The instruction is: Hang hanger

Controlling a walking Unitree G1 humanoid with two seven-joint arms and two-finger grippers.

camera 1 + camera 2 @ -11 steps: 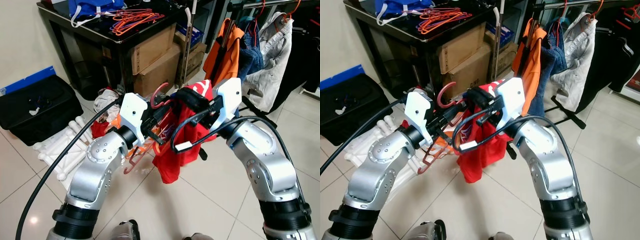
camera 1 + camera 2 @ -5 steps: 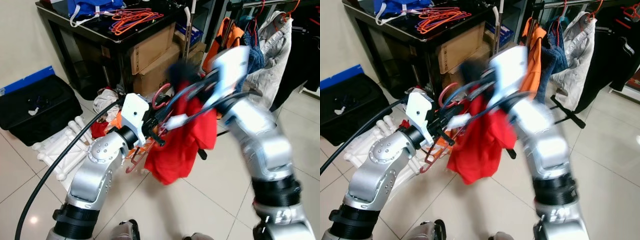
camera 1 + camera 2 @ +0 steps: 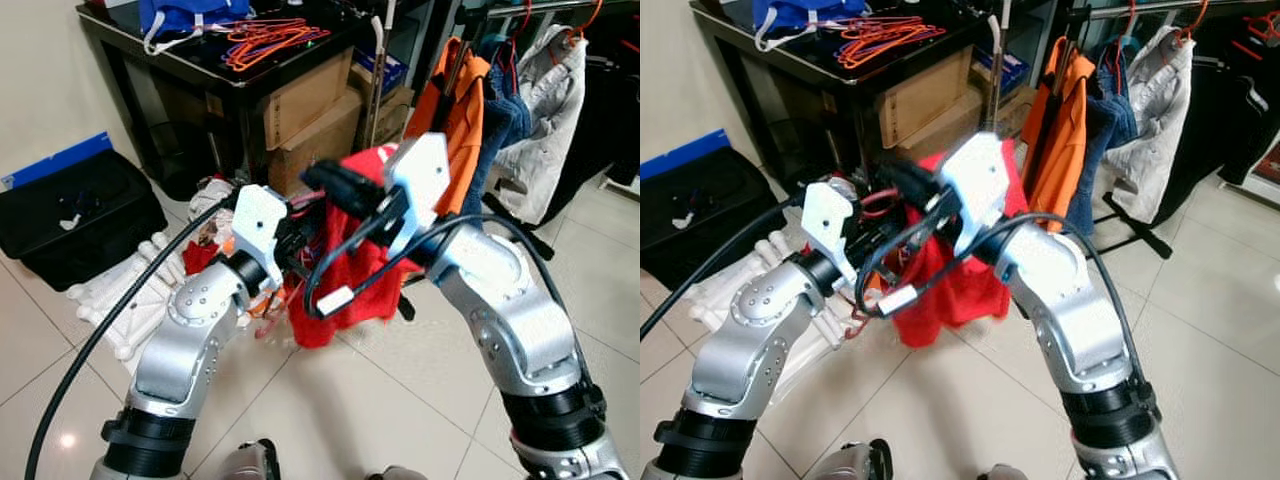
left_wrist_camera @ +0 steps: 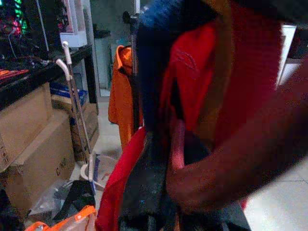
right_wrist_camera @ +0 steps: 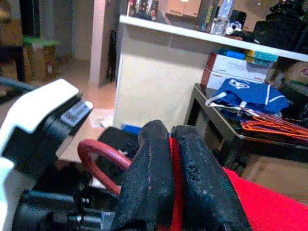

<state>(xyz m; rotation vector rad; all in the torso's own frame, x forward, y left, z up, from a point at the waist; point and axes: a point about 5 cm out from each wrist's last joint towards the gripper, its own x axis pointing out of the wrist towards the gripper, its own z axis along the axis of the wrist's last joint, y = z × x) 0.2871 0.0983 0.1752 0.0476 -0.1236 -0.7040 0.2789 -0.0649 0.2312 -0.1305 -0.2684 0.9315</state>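
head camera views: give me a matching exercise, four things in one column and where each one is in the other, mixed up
Things:
1. red cloth garment
2. pile of orange wire hangers
3. orange shirt
4. black soft bag

Places:
A. on the floor by the wall, on the robot's left
B. hanging on the clothes rack
C. on top of the dark table
D. between the two grippers, in front of the robot

Pairs: 1-D, 2-C, 3-B, 4-A

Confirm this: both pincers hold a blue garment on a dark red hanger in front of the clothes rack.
Not blue: the garment is red, as the left eye view shows. The rest stands: right pincer pinches it beside the dark red hanger, left pincer at it, clothes rack beyond.
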